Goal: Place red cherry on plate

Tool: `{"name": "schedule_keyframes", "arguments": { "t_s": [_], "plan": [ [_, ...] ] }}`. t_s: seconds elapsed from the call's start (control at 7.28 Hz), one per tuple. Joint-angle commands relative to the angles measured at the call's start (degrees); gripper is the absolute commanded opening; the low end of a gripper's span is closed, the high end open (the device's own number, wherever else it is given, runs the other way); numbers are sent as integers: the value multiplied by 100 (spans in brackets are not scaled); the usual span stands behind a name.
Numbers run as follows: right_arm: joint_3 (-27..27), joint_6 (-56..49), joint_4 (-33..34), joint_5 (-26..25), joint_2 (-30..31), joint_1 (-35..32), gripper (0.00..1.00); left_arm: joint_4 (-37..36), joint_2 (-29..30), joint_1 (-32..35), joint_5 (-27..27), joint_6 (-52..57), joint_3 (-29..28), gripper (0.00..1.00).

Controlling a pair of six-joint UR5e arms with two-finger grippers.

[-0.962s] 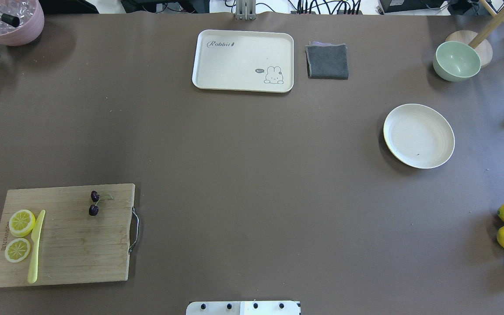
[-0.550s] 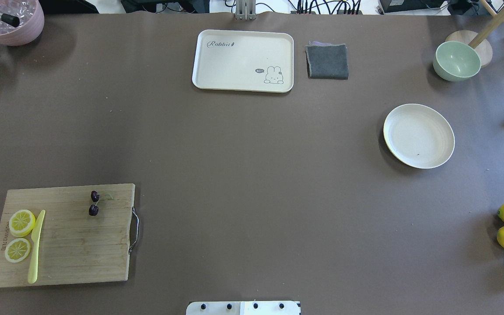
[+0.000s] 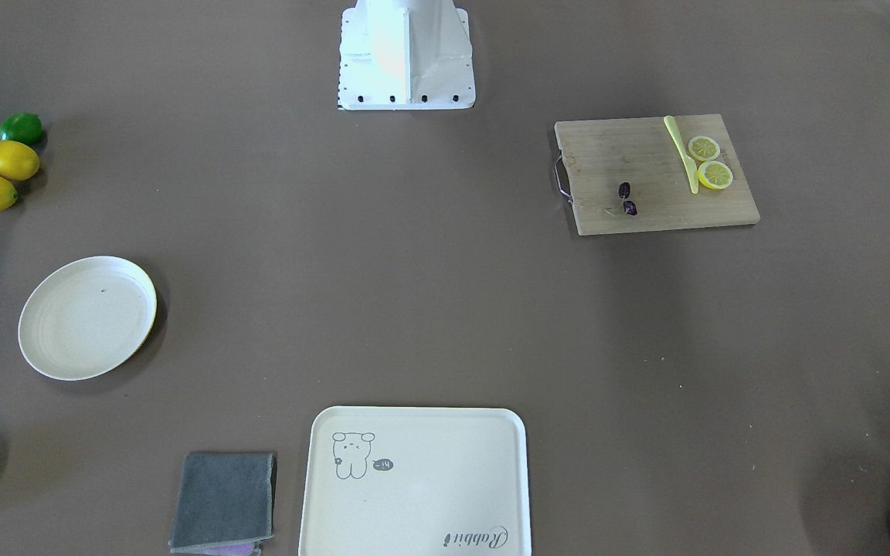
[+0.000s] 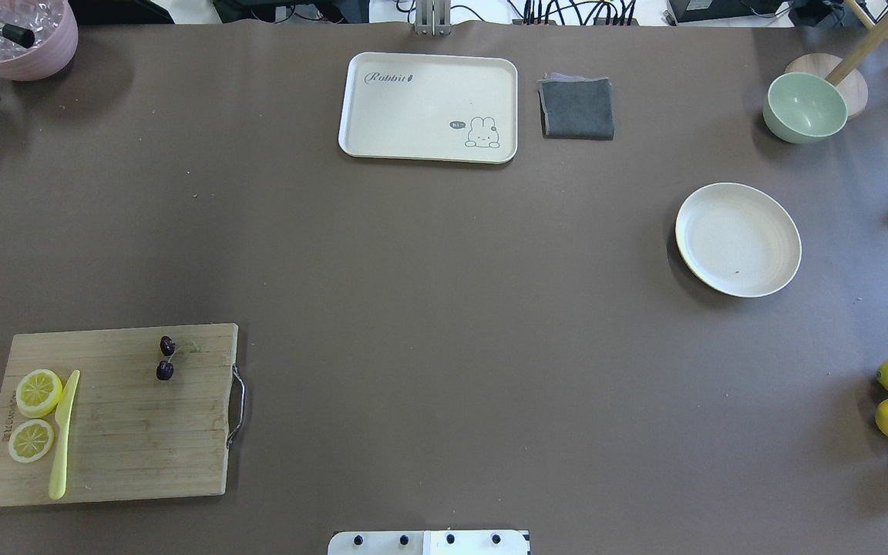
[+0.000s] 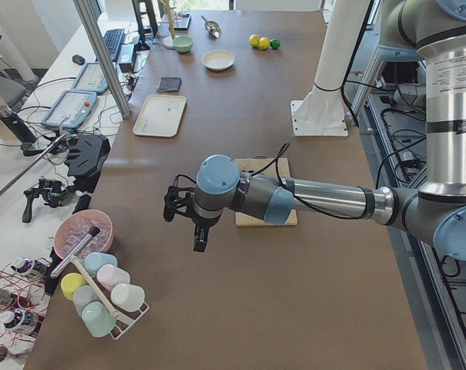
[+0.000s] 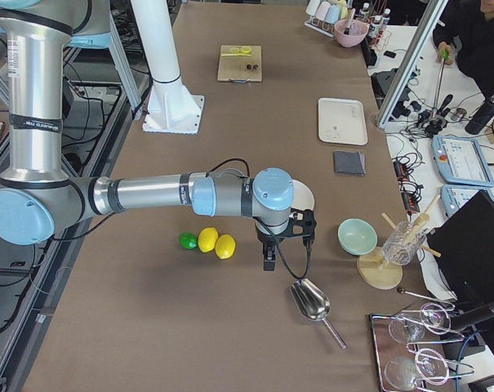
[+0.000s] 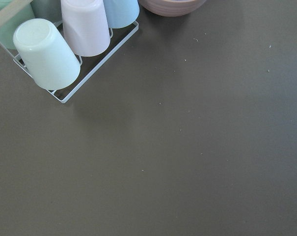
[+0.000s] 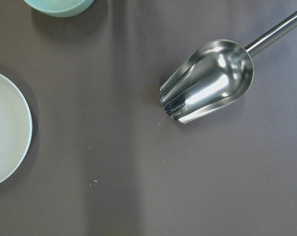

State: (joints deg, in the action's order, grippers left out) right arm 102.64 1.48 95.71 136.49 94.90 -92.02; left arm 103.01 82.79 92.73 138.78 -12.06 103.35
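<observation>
A: Where is the red cherry found, and which arm is better placed for it?

B: It is seen on the wooden cutting board at the near left of the table. It lies toward the board's far edge, well apart from the lemon slices and the yellow knife. The left gripper is held out past the board's left end, over bare table near the cup rack. The cherry is therefore to be sought to the right of its fingers.

A: And the long axis?

B: The two fruits are lined up near to far, with the pale stem bent off to the right (thin, and barely made out). A grip closed across that line is judged the better fit.

A: Are the fingers spread or drawn together?

B: They are spread wide on both grippers. The cherry is held by neither.

A: And the plate?

B: It is set at the far right, well apart from the cherry. The right gripper hangs near it, by the steel scoop. A carry across most of the table is implied.
</observation>
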Motion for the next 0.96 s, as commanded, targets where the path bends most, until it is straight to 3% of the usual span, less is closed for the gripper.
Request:
{"name": "schedule_keyframes", "arguments": {
  "t_s": [0.0,0.82],
  "plan": [
    [2,10,-9,0,-7,0,100,0,17,-9,-9,-15,-8,98],
    [19,45,-183,-26,-7,122,100,9,44,-18,0,2,-17,98]
  ]
}}
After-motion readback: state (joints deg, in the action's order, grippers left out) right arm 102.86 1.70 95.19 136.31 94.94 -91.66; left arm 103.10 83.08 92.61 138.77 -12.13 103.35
